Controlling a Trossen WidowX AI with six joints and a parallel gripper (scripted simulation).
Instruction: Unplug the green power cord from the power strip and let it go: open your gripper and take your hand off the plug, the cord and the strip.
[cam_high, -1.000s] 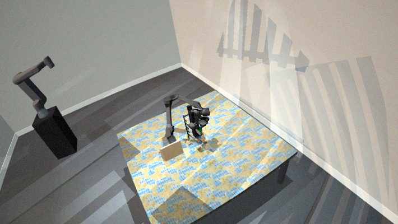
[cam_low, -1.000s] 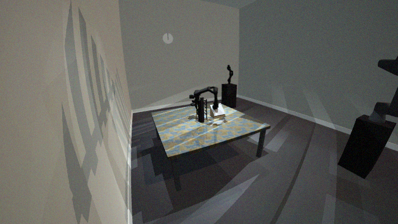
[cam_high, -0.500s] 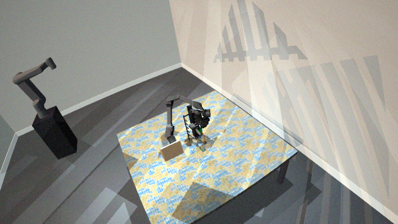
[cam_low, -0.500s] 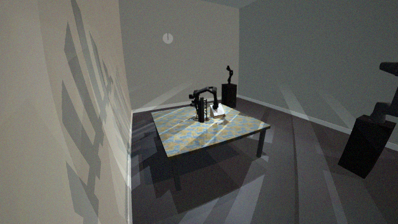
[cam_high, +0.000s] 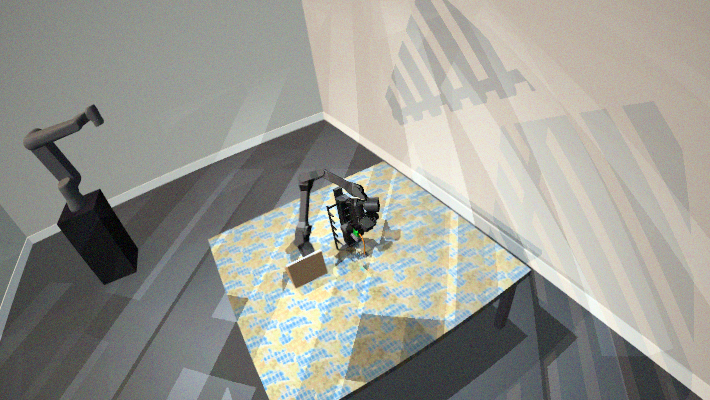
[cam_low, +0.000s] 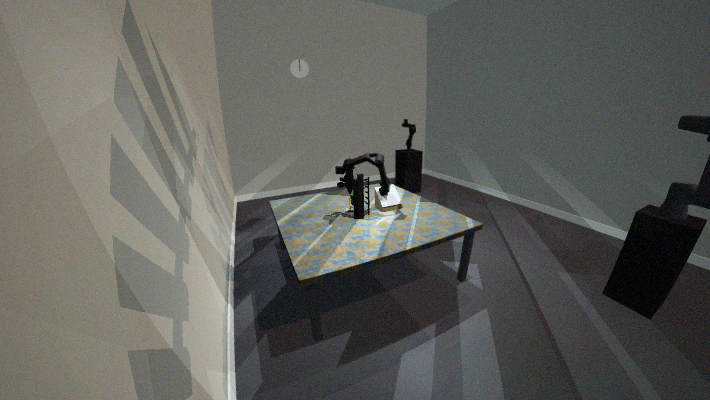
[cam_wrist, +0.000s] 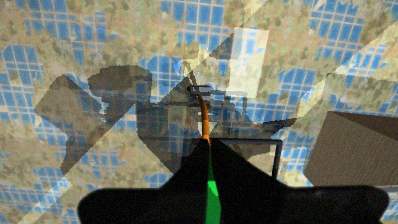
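The green plug (cam_high: 356, 232) (cam_low: 351, 196) shows beside the tall black upright strip (cam_low: 359, 202) in the top and exterior views. Whether it still sits in a socket cannot be told. In the wrist view only a thin green sliver of the plug (cam_wrist: 213, 202) shows along the gap between the dark fingers. My gripper (cam_wrist: 208, 144) is shut, its fingertips almost touching, at the plug; nothing shows clearly gripped. The orange cord (cam_high: 363, 244) (cam_wrist: 205, 117) runs away from beyond the fingertips and curves toward the table. The plug's body is mostly hidden.
A black ladder-like frame (cam_high: 333, 227) (cam_low: 368, 196) stands beside the strip, and its corner shows in the wrist view (cam_wrist: 278, 145). A brown box (cam_high: 307, 270) (cam_wrist: 350, 150) is by the arm's base. The patterned table (cam_high: 310, 340) lies beneath, crossed by shadows.
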